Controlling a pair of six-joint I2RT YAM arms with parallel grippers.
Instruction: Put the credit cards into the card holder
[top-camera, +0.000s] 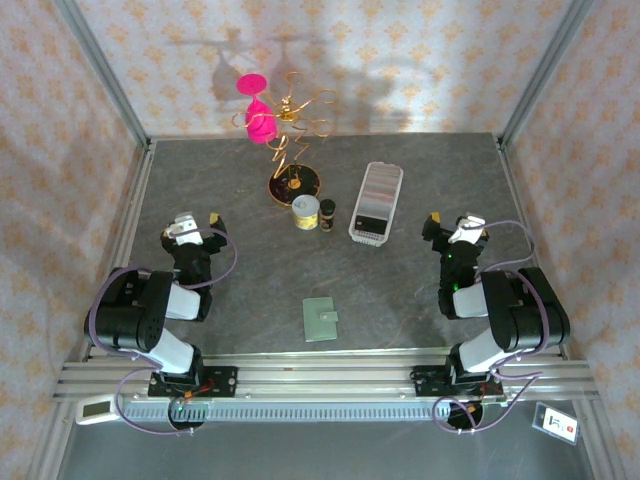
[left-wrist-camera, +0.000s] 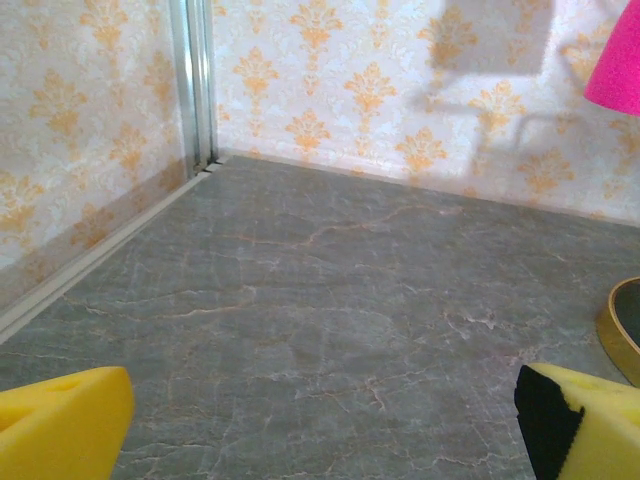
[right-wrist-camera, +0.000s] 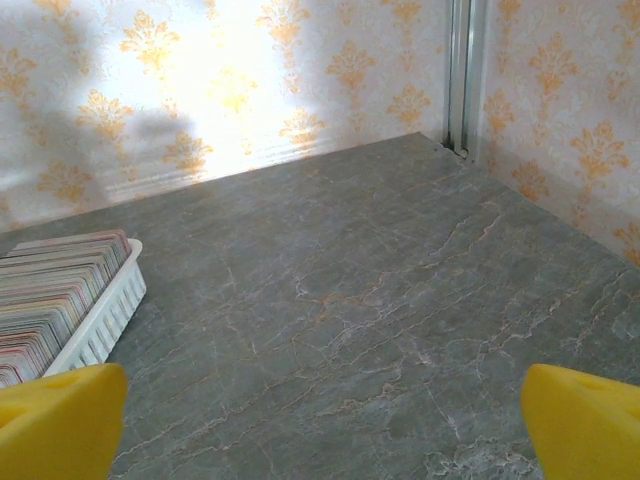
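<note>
— Where does the overhead view put the sage-green folding card holder (top-camera: 321, 319)?
— Flat near the counter's near edge, between the two arms, touched by nothing.
— And the thin plastic credit cards (top-camera: 378, 192)?
— Packed on edge in a long white slotted tray (top-camera: 366, 236), right of the counter's centre. The right wrist view shows that row's striped edges (right-wrist-camera: 50, 290) up close.
— The jaws?
— The left jaws and right jaws both gape wide, empty. Yellow fingertips (left-wrist-camera: 60, 420) sit in the wrist views' bottom corners.
</note>
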